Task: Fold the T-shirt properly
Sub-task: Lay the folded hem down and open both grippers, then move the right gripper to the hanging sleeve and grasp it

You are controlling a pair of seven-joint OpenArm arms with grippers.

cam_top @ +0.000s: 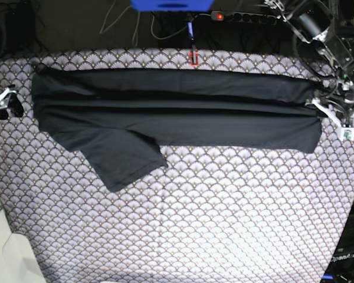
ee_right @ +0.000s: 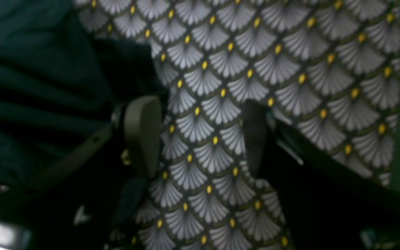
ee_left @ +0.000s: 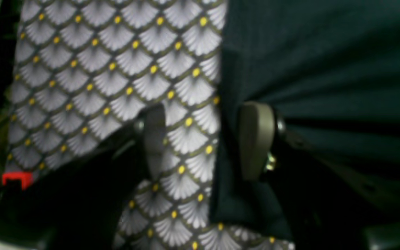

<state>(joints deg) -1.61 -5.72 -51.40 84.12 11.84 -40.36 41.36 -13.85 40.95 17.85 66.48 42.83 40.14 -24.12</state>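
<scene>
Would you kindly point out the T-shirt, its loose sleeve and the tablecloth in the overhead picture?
T-shirt (cam_top: 177,112): base view, middle of the folded band.
Sleeve (cam_top: 127,156): base view, flap sticking out below.
Tablecloth (cam_top: 224,224): base view, bare patterned area.

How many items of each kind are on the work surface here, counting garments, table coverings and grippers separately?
Garments: 1, the T-shirt, dark, folded into a long band with one sleeve sticking out.
Table coverings: 1, the scallop-patterned tablecloth.
Grippers: 2, the left gripper and the right gripper, one at each end of the shirt, both with jaws apart.
Total: 4
</scene>
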